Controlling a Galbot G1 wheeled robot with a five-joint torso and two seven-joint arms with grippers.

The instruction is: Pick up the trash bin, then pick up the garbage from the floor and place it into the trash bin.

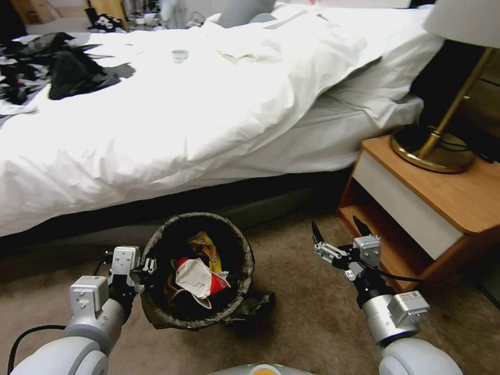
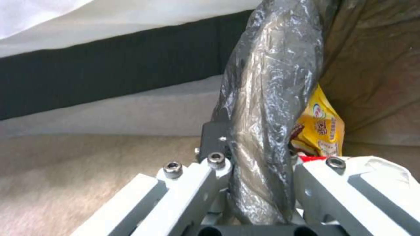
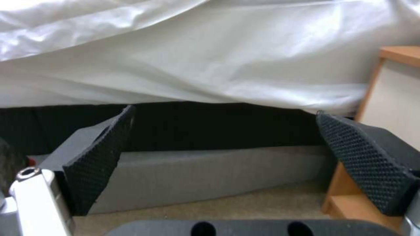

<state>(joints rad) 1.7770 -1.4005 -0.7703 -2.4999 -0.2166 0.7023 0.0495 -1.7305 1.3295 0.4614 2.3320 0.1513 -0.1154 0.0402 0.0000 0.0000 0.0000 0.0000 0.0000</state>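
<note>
The trash bin [image 1: 239,245], lined with a dark bag, sits low in front of the bed. My left gripper [image 1: 148,266] is shut on its left rim; in the left wrist view the bag-covered rim [image 2: 267,98] runs between the fingers [image 2: 214,137]. Inside the bin lies garbage: a red-white wrapper [image 1: 200,278] and a yellow wrapper [image 1: 204,245], the yellow one [image 2: 321,126] showing again close to the left wrist. My right gripper [image 1: 338,232] hangs open and empty to the bin's right, above the floor [image 1: 307,317]; its black pads [image 3: 100,157] stand wide apart.
A bed with white sheets [image 1: 208,114] and a dark base fills the space behind the bin. A wooden nightstand [image 1: 448,208] carrying a brass lamp [image 1: 442,140] stands at the right, near my right gripper. Dark clothes [image 1: 67,73] lie on the bed.
</note>
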